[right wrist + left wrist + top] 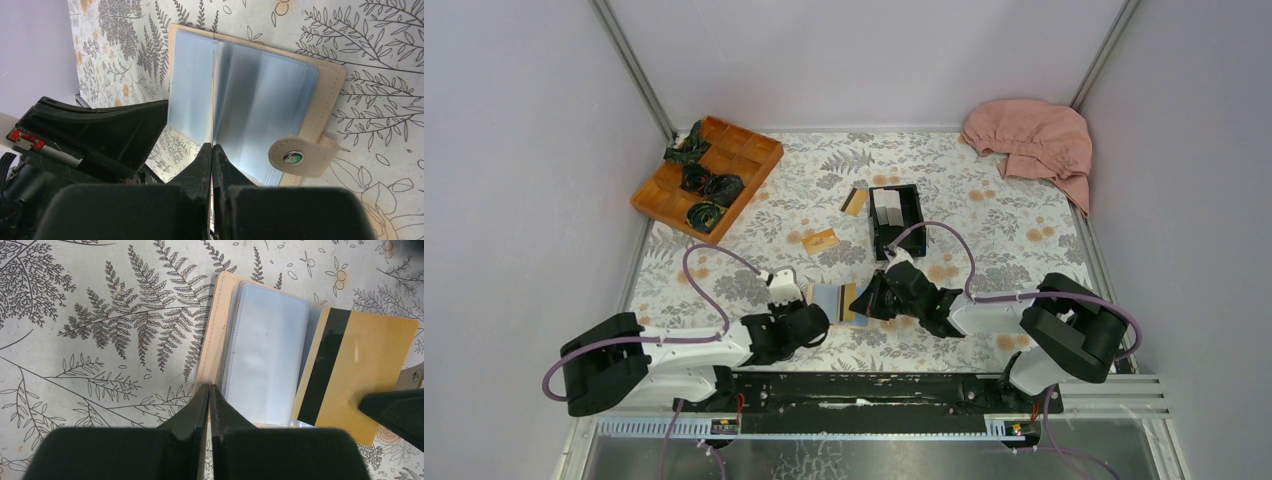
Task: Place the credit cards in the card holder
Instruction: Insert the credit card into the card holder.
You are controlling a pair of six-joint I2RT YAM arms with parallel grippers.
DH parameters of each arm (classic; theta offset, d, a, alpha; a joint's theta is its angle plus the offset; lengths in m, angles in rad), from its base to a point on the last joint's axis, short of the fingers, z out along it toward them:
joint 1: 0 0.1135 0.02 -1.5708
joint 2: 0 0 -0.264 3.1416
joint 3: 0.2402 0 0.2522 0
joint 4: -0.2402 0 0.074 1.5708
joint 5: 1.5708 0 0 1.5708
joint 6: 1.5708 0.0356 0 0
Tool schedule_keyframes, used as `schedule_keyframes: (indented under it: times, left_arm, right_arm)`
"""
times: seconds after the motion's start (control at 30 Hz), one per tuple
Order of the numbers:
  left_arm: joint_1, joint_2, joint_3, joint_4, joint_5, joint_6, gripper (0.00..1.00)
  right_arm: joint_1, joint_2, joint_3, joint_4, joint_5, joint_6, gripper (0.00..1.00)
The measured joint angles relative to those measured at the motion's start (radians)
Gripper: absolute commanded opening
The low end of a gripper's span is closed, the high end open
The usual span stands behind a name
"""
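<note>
The tan card holder (826,299) lies open on the patterned table between my two arms, its clear sleeves (265,350) facing up and its snap tab (300,157) on the right. My left gripper (209,388) is shut on the holder's stitched tan edge at the near corner. A gold credit card (370,360) with a black band rests tilted over the sleeves, its left edge at them. My right gripper (212,146) is shut on that card, which shows only edge-on in the right wrist view. Two more gold credit cards (821,240) (855,202) lie farther back on the table.
A black open-topped box (894,220) stands just behind the card holder. An orange compartment tray (707,175) with dark bundles sits at the back left. A pink cloth (1034,135) is heaped in the back right corner. Walls close in both sides.
</note>
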Motion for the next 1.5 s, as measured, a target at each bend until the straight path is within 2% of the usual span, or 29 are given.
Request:
schedule_keyframes:
  times: [1.13, 1.5]
  left_arm:
    - [-0.021, 0.024, 0.008, -0.001, -0.030, -0.015, 0.07]
    - [-0.027, 0.028, 0.009, -0.001, -0.038, -0.020, 0.07]
  right_arm:
    - [0.000, -0.033, -0.018, 0.014, -0.005, 0.008, 0.00]
    - [0.000, 0.006, -0.026, 0.040, -0.005, 0.031, 0.00]
